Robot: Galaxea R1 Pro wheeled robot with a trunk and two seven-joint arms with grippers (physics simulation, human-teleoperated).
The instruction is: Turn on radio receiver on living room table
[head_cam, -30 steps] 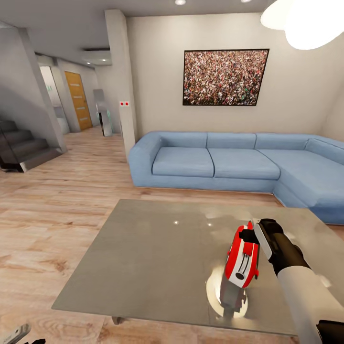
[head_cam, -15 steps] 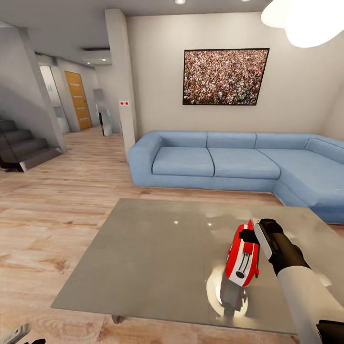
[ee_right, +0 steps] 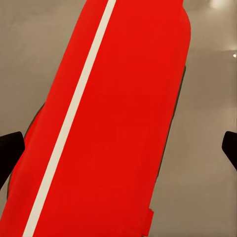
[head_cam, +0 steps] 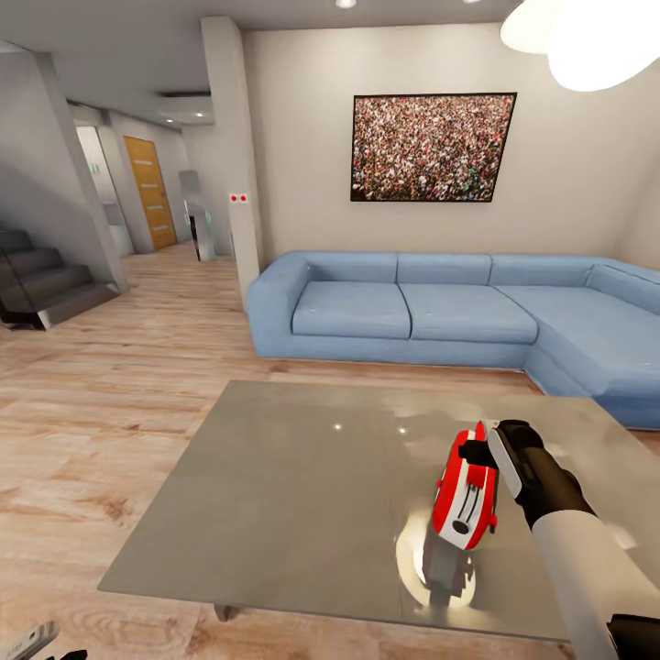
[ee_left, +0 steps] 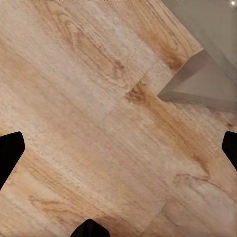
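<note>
Reaching over the grey tabletop (head_cam: 302,477), the right end effector (head_cam: 490,451) is touching the upper end of the radio receiver (head_cam: 465,495), which is standing on edge just beside it and casting a reflection below. In the right wrist view the red casing (ee_right: 113,128) is sitting between widely parted fingertips (ee_right: 10,150), not clamped. The left end effector (ee_left: 118,148), spread wide and holding nothing, is hanging over the wood floor (ee_left: 74,123) near the tabletop's corner.
</note>
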